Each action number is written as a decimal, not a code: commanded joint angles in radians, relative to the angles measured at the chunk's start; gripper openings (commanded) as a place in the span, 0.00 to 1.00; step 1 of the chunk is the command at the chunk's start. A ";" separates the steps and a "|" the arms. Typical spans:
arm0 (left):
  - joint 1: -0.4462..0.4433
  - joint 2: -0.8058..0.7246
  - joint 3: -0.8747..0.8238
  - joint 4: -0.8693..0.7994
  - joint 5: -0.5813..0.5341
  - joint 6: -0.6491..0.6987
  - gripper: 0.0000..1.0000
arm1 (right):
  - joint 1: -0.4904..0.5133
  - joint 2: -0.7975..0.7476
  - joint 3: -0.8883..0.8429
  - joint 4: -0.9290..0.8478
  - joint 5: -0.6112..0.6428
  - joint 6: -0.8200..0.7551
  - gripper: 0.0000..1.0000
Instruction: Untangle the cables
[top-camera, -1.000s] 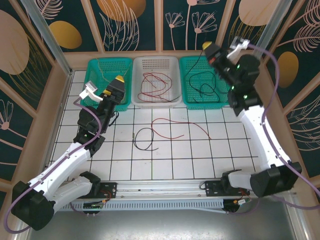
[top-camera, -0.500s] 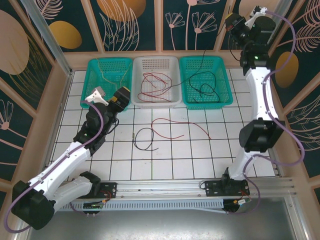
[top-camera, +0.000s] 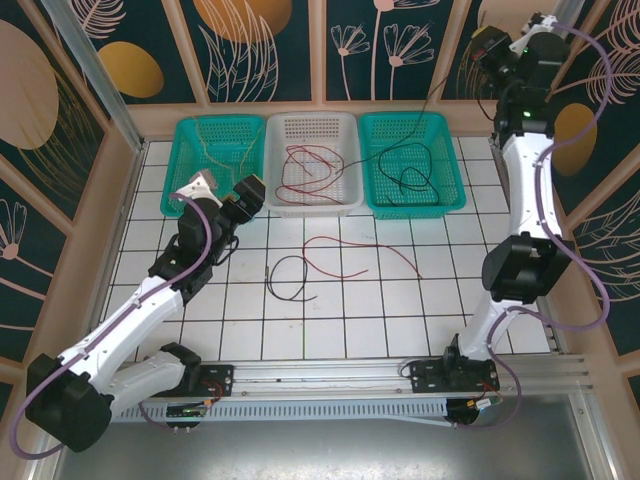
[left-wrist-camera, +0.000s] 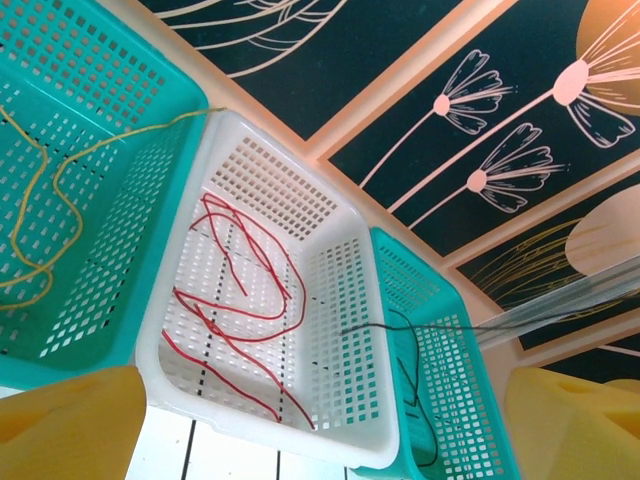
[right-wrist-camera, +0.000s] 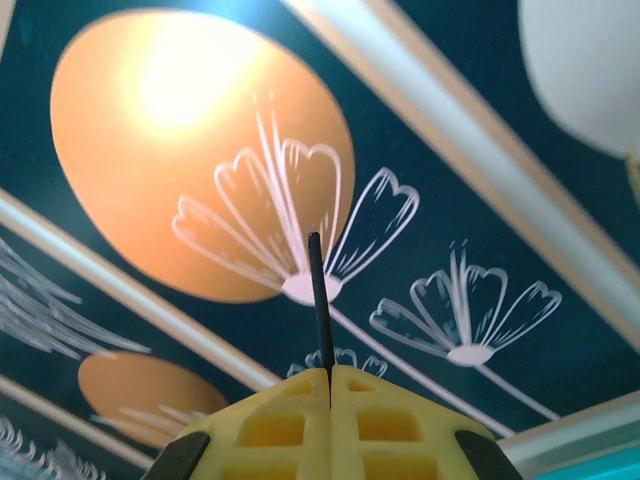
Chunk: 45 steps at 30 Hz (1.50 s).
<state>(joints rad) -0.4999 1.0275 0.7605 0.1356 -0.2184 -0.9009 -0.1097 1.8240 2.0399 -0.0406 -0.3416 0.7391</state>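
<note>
Since 1 second ago the right gripper (top-camera: 489, 46) has swung back from over the right teal basket (top-camera: 456, 180) to a spot high against the back wall. The left gripper (top-camera: 247, 192) has drawn back from the left teal basket (top-camera: 190, 125) toward the table's tiles.

The right claw is clenched on the held black cable (top-camera: 408, 180). The right wrist view shows a short black tip (right-wrist-camera: 318, 290) poking out between the shut pads. From there the wire runs down in a slack line across the right teal basket to the white basket, where its far end lies. The left claw is released and grasps nothing. Its wrist view looks between 2 spread yellow fingertips (left-wrist-camera: 70, 425) at the 3 baskets.

Sorting looks well underway. A yellow cable (top-camera: 215, 150) lies in the left teal basket, and a sorted red cable (top-camera: 305, 170) lies coiled in the white basket (top-camera: 310, 118). The held black cable hangs over the right basket with its far end in the white one, and its held end has not yet been let go.

2 wires are left on the tiles, a loose red cable (top-camera: 345, 240) and a loose black cable (top-camera: 272, 275). They cross near the red one's left end, so that pair apparently remains to be separated and binned.
</note>
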 joint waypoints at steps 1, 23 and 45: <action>0.003 0.015 0.038 -0.035 0.003 0.021 0.90 | -0.032 -0.047 -0.003 0.039 0.048 0.010 0.00; 0.003 0.072 0.049 -0.033 0.078 0.001 0.88 | 0.023 -0.056 -0.386 0.076 -0.039 0.003 0.02; 0.008 0.145 0.105 -0.096 0.098 -0.009 0.89 | 0.182 -0.048 -0.136 -0.339 0.085 -0.335 0.56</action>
<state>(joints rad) -0.4992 1.1538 0.8356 0.0696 -0.1516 -0.9024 -0.0010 1.8984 1.9354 -0.3458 -0.3023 0.4995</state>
